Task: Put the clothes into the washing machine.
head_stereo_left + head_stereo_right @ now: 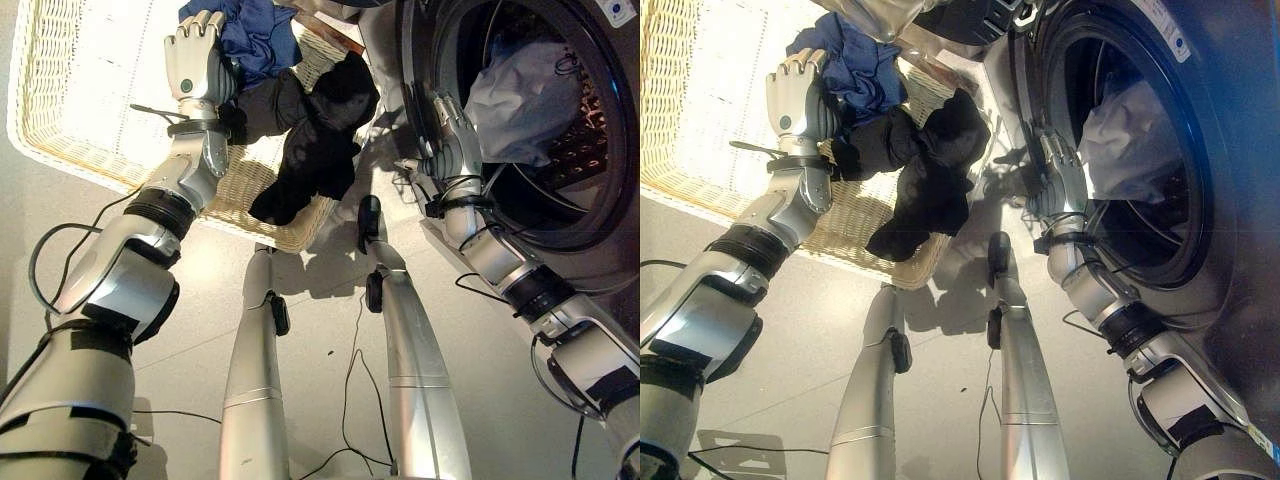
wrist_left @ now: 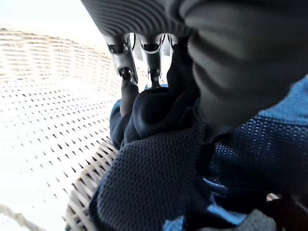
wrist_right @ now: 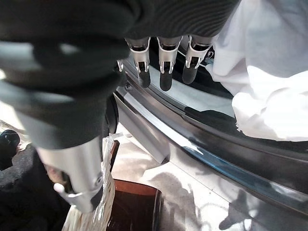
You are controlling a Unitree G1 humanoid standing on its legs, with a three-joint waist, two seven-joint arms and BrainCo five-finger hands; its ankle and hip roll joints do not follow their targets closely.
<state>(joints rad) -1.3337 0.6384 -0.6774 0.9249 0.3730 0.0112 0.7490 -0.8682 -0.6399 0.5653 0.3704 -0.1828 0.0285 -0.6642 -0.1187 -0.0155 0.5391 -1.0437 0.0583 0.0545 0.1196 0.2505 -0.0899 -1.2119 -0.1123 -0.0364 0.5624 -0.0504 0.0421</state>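
Observation:
A wicker basket lies on the floor beside the open front-loading washing machine. In its near corner lie a blue garment and a black garment that drapes over the rim. My left hand is inside the basket beside the blue garment; in the left wrist view its fingers are curled into the dark blue cloth. My right hand rests at the drum's front rim with straight fingers, holding nothing. A white garment lies inside the drum.
The rest of the basket floor is bare wicker. A brown object stands on the floor between the basket and the machine. Pale floor stretches in front.

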